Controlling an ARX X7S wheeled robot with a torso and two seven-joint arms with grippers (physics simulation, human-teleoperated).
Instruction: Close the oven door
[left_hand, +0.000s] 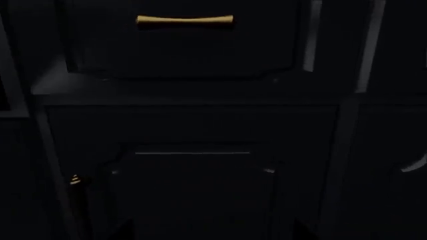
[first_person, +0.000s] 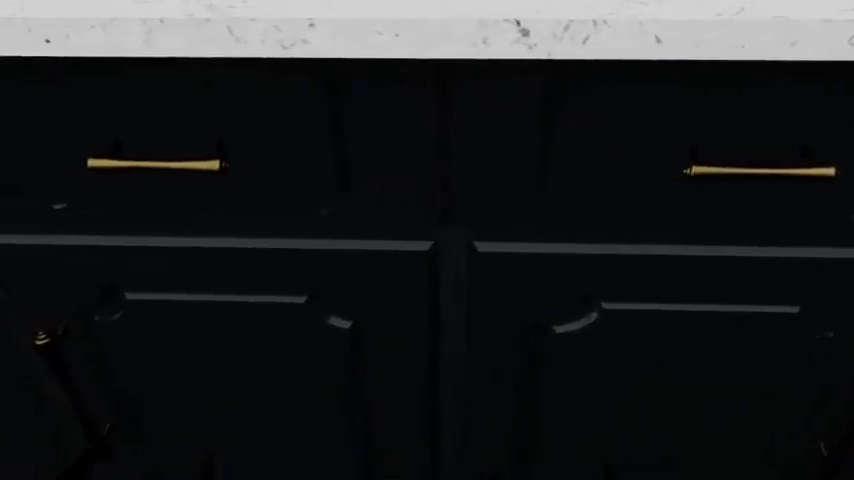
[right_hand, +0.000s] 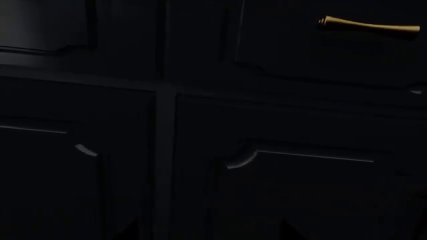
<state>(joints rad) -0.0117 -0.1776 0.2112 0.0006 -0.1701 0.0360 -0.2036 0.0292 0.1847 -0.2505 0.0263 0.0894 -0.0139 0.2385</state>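
The speckled white stone countertop (first_person: 427, 35) runs along twelve o'clock of the head view, above two dark drawer fronts set side by side. The slim brass bar handle (first_person: 155, 164) on the left drawer sits at ten o'clock; the matching brass bar handle (first_person: 761, 171) on the right drawer sits at two o'clock. Below a horizontal rail (first_person: 214, 241), two dark panelled cabinet doors (first_person: 220, 390) stand side by side at six o'clock, a vertical post (first_person: 454, 350) between them.

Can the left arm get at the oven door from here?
Probably not yet. No oven shows in any view, only dark cabinet fronts with brass drawer handles under a pale countertop. The left gripper isn't clearly visible either.
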